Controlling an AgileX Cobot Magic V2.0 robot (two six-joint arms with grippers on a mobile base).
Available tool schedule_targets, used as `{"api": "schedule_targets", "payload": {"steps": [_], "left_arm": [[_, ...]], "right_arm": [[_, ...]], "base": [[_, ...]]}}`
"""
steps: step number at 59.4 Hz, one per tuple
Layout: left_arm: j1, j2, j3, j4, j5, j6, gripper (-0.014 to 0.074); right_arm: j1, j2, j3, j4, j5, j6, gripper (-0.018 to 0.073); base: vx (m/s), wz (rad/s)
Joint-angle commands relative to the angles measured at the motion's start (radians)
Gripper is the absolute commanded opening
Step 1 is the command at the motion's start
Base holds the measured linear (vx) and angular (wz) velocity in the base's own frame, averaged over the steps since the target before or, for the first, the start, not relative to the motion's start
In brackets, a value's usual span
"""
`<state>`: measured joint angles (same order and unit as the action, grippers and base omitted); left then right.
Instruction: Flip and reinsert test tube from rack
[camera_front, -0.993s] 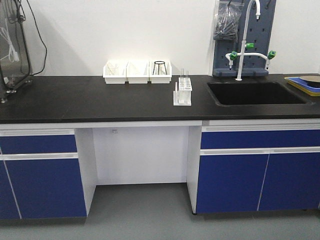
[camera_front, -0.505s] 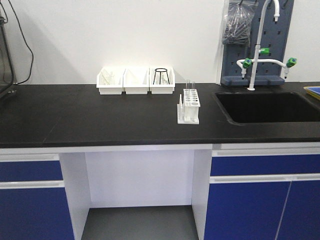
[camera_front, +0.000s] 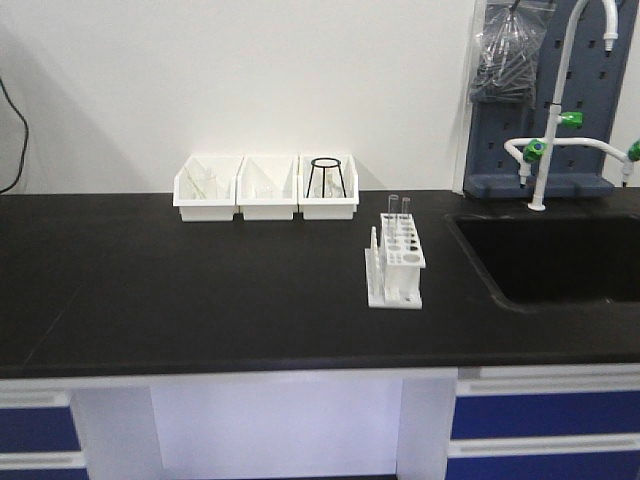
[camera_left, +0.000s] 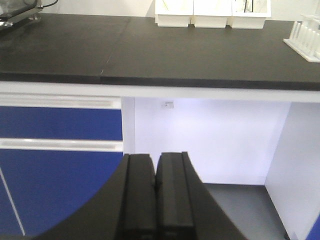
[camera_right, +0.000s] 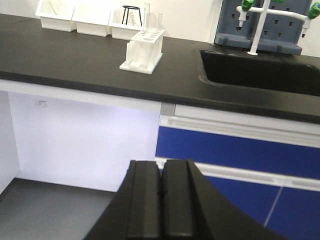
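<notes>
The white rack (camera_front: 397, 262) stands on the black counter (camera_front: 200, 290), left of the sink, with two clear test tubes (camera_front: 399, 206) upright at its far end. It also shows in the right wrist view (camera_right: 142, 50) and at the edge of the left wrist view (camera_left: 305, 41). My left gripper (camera_left: 156, 159) is shut and empty, held low in front of the counter by the white knee recess. My right gripper (camera_right: 162, 165) is shut and empty, low in front of the cabinets, well short of the rack. Neither gripper shows in the front view.
Three white open-front bins (camera_front: 265, 187) stand at the back wall; the right one holds a black wire tripod (camera_front: 327, 176). A black sink (camera_front: 555, 260) with a white faucet (camera_front: 550, 110) lies right of the rack. Blue cabinet doors (camera_right: 235, 150) sit under the counter.
The front view has moved closer to the counter and shifted left of the sink; the rack and bins look larger. Nothing on the counter has moved.
</notes>
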<state>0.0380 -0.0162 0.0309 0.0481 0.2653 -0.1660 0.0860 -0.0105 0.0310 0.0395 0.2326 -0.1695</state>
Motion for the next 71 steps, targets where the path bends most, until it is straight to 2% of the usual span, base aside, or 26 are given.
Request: {"api": "schedule_targets", "payload": {"steps": [1, 71], "left_arm": [[-0.003, -0.011, 0.002, -0.005, -0.085, 0.0, -0.0006], [-0.003, -0.011, 0.002, -0.005, -0.085, 0.0, -0.0006]], "right_arm": [[-0.005, -0.01, 0.0, -0.003, -0.08, -0.009, -0.0008], [-0.005, -0.01, 0.0, -0.003, -0.08, -0.009, -0.0008]], "base": [[0.49, 0.02], [0.45, 0.02]]}}
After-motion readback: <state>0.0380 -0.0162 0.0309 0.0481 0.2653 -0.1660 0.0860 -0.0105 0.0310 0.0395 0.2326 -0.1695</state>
